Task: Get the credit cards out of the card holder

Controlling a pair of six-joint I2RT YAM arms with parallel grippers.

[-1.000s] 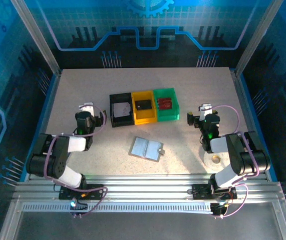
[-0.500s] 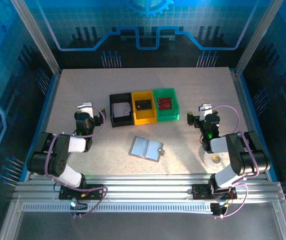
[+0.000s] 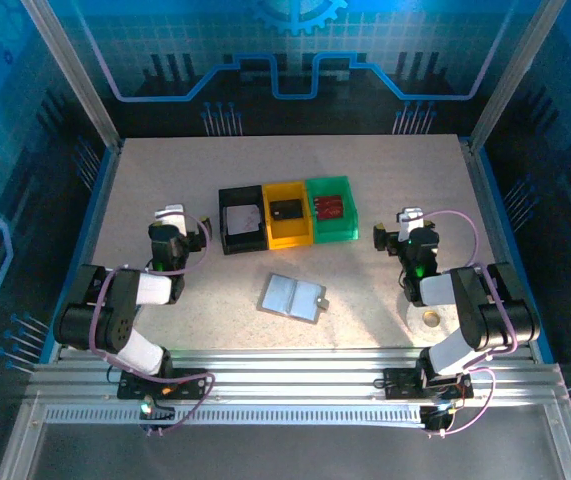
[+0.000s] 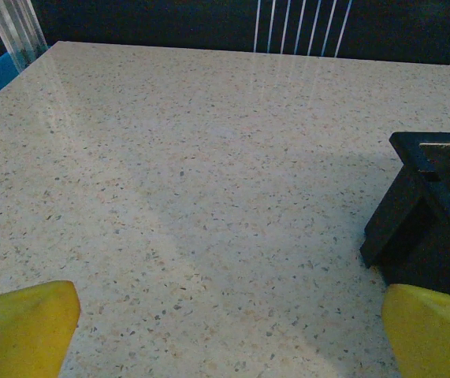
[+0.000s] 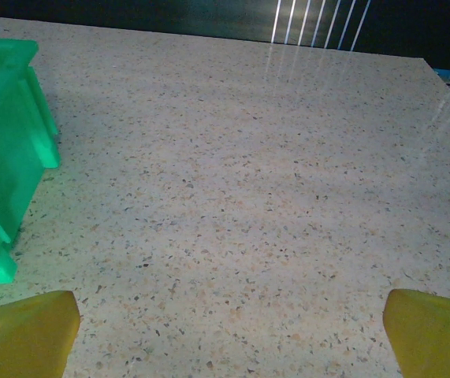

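One card holder [image 3: 292,296] lies open, three bins [image 3: 287,187] hold credit cards [image 3: 285,210]; left end effector [image 4: 225,335], right end effector [image 5: 225,335] released.

The pale speckled tabletop [image 3: 165,170] looks like polished stone composite: smooth, with a soft sheen that catches streaks of light toward its far edge. The black rectangular bin [image 4: 425,213] is hard plastic, matt and smooth-walled. The yellow rectangular bin [image 3: 290,239] looks like the same moulded plastic. The green rectangular bin [image 5: 4,150] is opaque, fairly matt plastic with ribbed sides. Toward the tabletop's near edge, the flat grey card holder [image 3: 291,297] shows a pale silvery, faintly shiny inside. The yellow pads [image 4: 21,329] of the left gripper [image 4: 226,335] and right gripper [image 5: 226,335] look like matt, smooth plastic. Grooved bare-metal rails [image 3: 285,365] along the near edge have a brushed aluminium look.
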